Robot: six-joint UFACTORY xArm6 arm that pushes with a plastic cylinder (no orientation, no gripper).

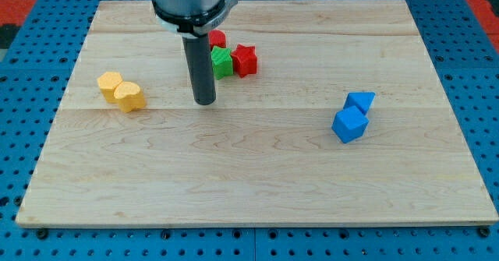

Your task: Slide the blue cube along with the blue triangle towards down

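Currently, our rig carries no pincer at all, so nothing can be said of jaws apart or together; we work with a plain rod, and my tip (204, 101) rests on the surface (234, 175) left of centre. Relative to the tip, the blue cube (349, 125) lies well apart toward the view's right and slightly lower, with the blue triangle (360, 101) touching it on its upper right side. Just beside the tip, up and to its right, sit a green block (222, 62) (shape unclear), a red star-like block (245, 60) and a second red block (217, 38), partly hidden by the rod. Two yellow blocks (121, 90) lie to the tip's left, touching each other.

Risks, as we judge them: a direct crossing to the right could clip the green block. Since the triangle sits off to one side of the cube, a downward push placed off-centre on the triangle may rotate it, so the pair separates and only one block travels. Approaching from the side instead of from above would shove the pair toward the right edge.
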